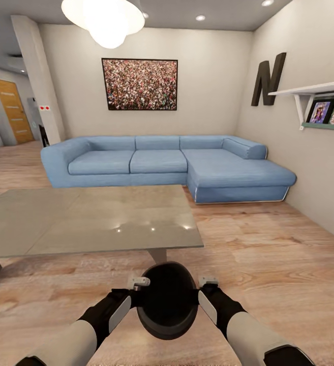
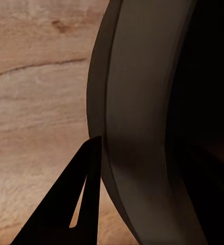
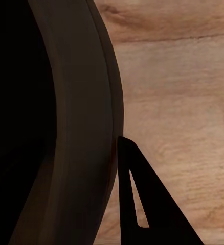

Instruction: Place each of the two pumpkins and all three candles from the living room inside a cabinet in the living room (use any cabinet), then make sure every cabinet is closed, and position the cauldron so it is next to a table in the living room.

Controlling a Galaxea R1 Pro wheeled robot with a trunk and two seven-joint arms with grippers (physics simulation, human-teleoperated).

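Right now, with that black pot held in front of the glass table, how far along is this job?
Already done: nothing here confirms it, since pumpkins, candles and cabinet are out of sight. In hand: the cauldron sits between the left end effector and right end effector, one pressed on each side, above the wooden floor. Left: setting it down beside the table, which stands just ahead.

cauldron (image 1: 167, 300) before table (image 1: 85, 218)

The cauldron (image 1: 168, 300) looks matt black, the table (image 1: 85, 218) glossy grey glass, the floor (image 1: 268, 244) grained wood.
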